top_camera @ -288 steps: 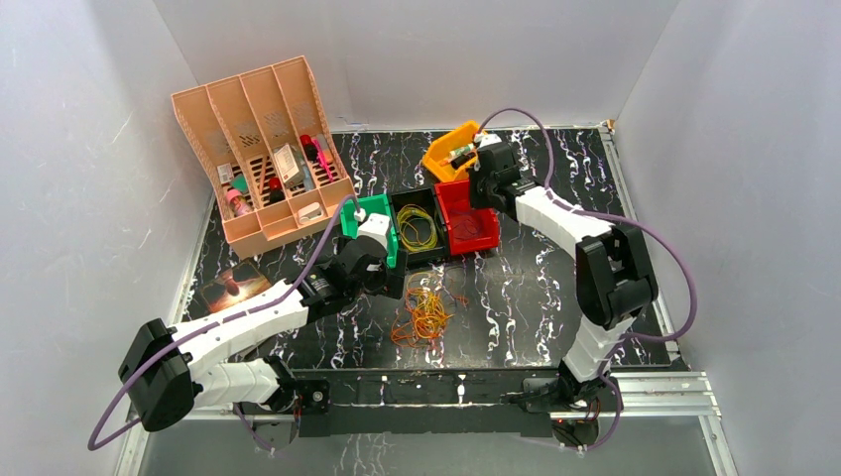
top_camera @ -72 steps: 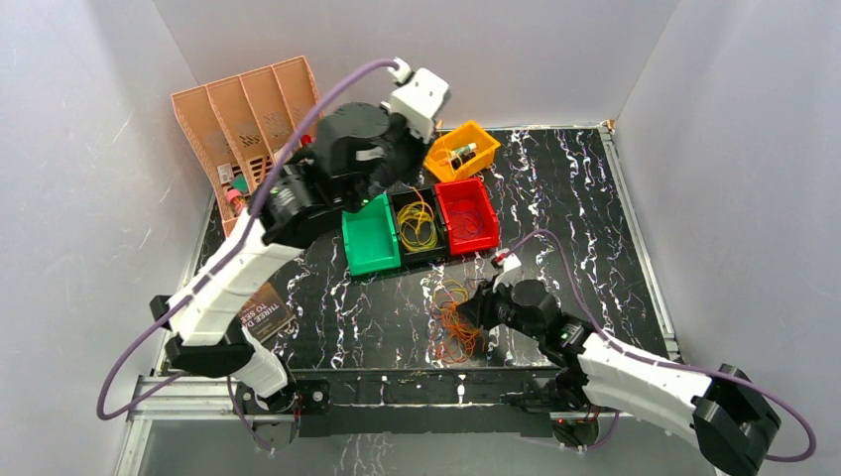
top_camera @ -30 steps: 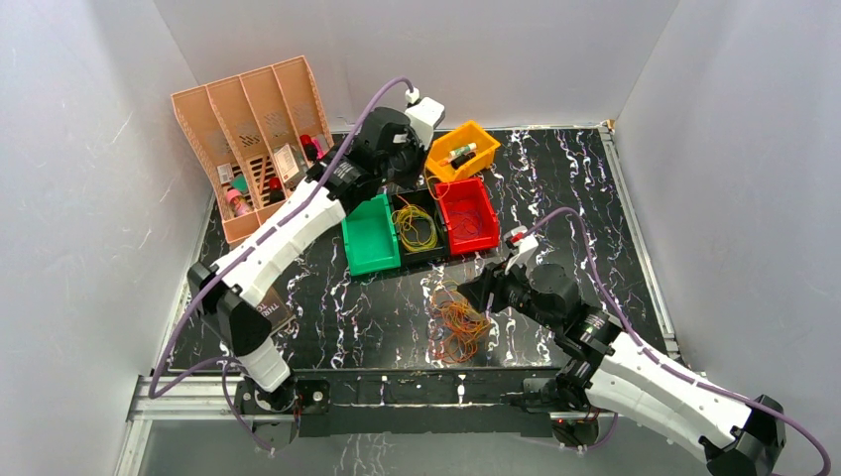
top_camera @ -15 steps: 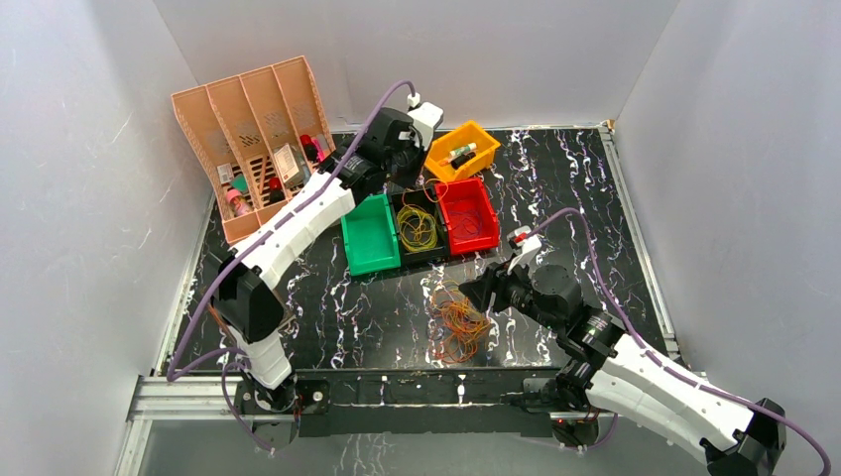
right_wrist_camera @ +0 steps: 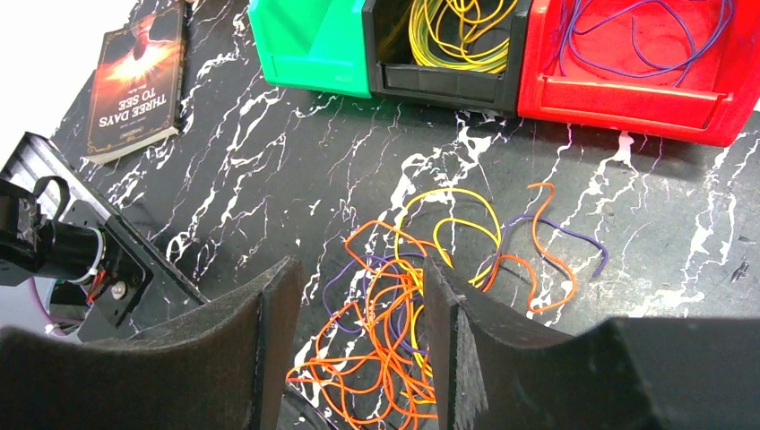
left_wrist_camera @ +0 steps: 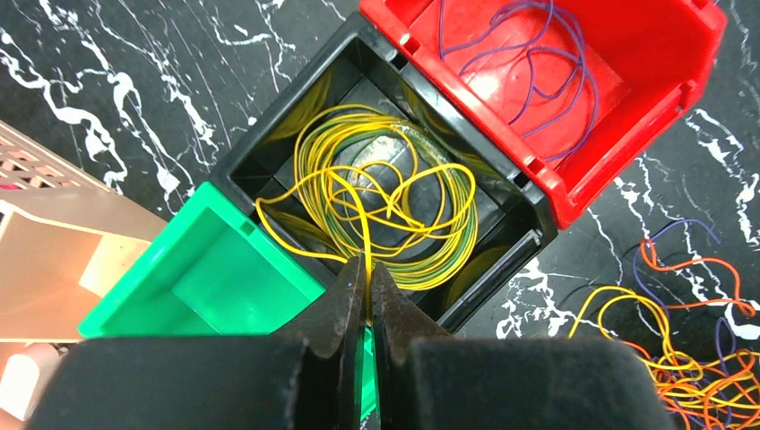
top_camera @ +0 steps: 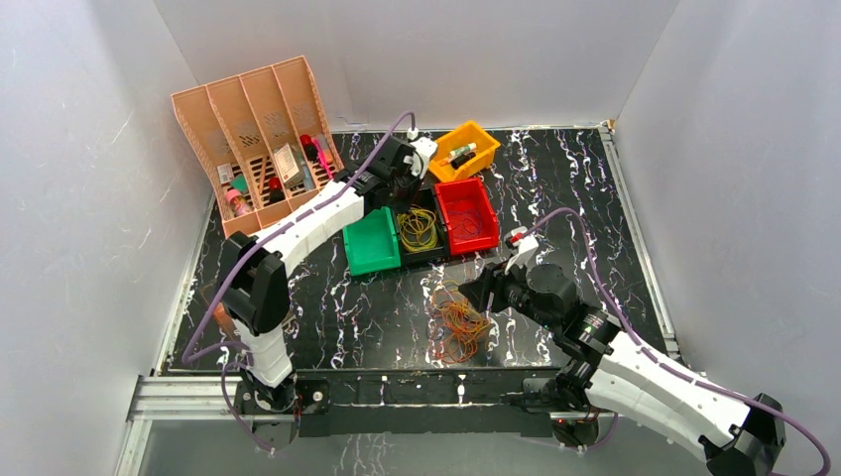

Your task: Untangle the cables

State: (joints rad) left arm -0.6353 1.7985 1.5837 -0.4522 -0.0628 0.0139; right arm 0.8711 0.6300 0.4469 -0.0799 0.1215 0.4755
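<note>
Marbled table [top_camera: 555,188]: left gripper [left_wrist_camera: 366,269], fingers pinching yellow cable [left_wrist_camera: 357,224] over black bin [left_wrist_camera: 269,152]; drop-off seemingly pending. Right gripper [right_wrist_camera: 358,287], fingers apart, hovering over tangled cables [right_wrist_camera: 394,340]. Next: releasing, then singling one strand.

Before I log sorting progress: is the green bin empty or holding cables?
Empty. The green bin shows only its bare floor in the left wrist and top views; the black bin beside it holds yellow cables.

Orange-yellow cables [top_camera: 457,325] just beside right claw [top_camera: 472,297]; left claw [top_camera: 404,190] above black bin [top_camera: 432,252].
</note>
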